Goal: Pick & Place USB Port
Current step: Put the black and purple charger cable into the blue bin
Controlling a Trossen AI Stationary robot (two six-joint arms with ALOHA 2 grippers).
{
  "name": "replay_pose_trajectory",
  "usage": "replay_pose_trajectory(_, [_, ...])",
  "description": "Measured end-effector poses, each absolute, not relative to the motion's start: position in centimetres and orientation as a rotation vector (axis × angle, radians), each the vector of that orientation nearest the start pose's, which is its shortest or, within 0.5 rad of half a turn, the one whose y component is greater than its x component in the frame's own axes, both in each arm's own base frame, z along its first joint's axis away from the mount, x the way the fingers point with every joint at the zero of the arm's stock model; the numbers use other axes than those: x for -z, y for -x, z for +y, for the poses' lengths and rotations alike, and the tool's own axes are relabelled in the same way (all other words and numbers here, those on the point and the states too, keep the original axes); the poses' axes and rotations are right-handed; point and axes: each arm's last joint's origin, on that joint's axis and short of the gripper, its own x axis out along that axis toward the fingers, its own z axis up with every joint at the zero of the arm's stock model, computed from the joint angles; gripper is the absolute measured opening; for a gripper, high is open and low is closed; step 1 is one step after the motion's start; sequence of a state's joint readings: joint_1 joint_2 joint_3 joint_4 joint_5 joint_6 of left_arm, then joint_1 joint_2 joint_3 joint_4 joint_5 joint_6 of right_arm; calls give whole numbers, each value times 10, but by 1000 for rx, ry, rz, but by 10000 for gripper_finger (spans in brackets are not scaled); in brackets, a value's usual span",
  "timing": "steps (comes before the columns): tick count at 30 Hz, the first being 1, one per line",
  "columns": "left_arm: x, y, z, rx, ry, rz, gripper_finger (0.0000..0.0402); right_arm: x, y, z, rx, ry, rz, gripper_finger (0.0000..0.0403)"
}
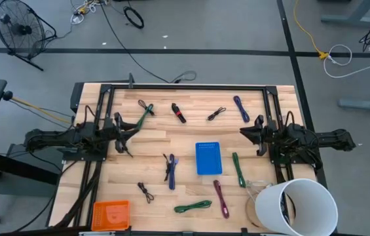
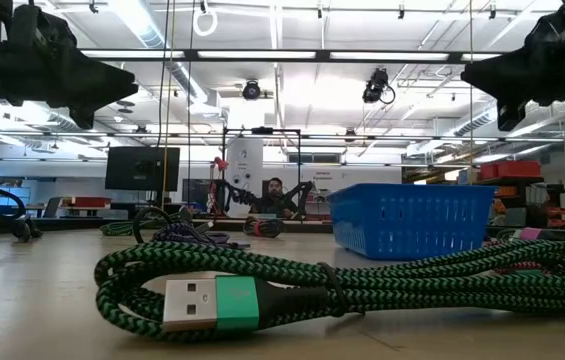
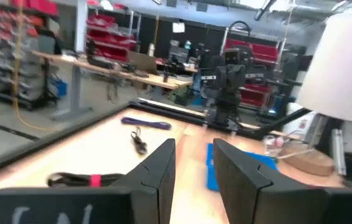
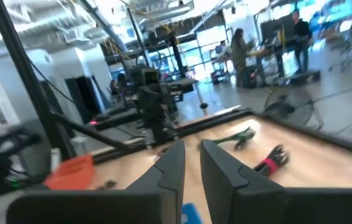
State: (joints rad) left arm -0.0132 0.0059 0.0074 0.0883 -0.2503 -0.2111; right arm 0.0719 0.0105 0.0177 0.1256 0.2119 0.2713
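Overhead view: my left end effector (image 1: 124,134) is held above the left side of the worktop (image 1: 158,170), my right end effector (image 1: 249,133) above the right side; both arms are level and reach inward. Neither carries anything. In each wrist view the fingers (image 3: 163,165) stand a narrow gap apart with nothing between them, so both are released, though only slightly spread.

The task's things are the USB cables scattered over the wood. The green braided cable (image 1: 193,207) lies coiled at the near edge, and the low view shows its USB plug (image 2: 202,302) close up, flat on the surface and pointing sideways. Other bundles: a blue cable (image 1: 171,172) left of the blue basket (image 1: 208,158), a purple cable (image 1: 222,198) and a green strip (image 1: 238,169) to its right, a red-and-black cable (image 1: 179,113) and a violet cable (image 1: 241,108) toward the far edge. An orange basket (image 1: 111,214) sits at the near left corner and a white bucket (image 1: 296,206) at the near right. Which container is the target I cannot tell.

Handling, as I judge it: each cable is light, limp and braided, so not slippery, but loops will sag and trail. The best hold is across the bundled middle, or on the rigid plug housing.
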Motion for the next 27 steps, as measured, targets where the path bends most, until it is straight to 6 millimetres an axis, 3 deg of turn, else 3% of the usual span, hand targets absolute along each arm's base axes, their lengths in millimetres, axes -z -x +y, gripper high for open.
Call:
replay_pose_trajectory(7, [-173,-97,4,-152,179,-89,112,-175,-97,6,-40,-399,-62,54])
replay_pose_trajectory(16, [-173,-97,5,-196,179,-95,112,-173,-100,10,-78,-419,-23,54])
replay_pose_trajectory(27, [-173,-97,5,-196,179,-95,112,-198,-105,12,-122,-381,-273,54])
